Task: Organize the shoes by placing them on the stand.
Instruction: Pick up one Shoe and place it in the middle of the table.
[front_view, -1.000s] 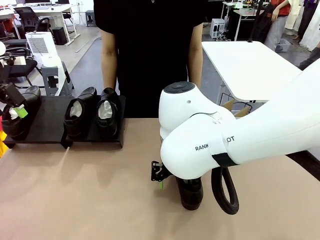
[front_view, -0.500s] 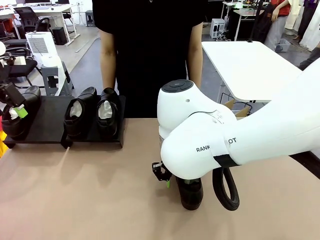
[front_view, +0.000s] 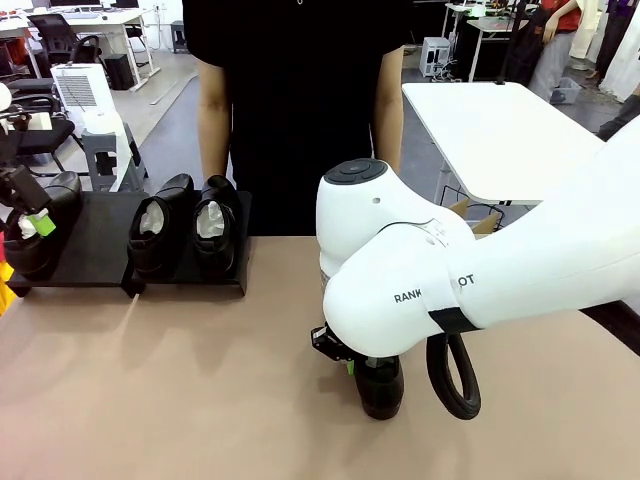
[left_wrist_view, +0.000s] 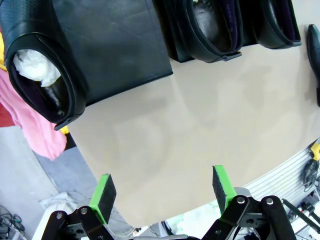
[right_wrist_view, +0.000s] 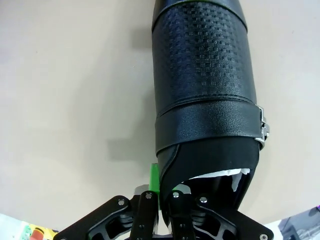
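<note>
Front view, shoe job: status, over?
Right tool shut on the fourth shoe's side wall, shoe on the table. Left tool open, empty, near the stand. Three shoes on the stand. Nothing in the way.

Evenly lit from overhead, bright and diffuse throughout. Soft, faint shadows on the beige matte tabletop beneath the low matte black stand. Mild sheen on the glossy black leather shoes. Strong wide-angle bending at the edges of both wrist views. Slightly soft focus on the near green-padded left gripper. Sharp embossed texture on the black strapped shoe.
</note>
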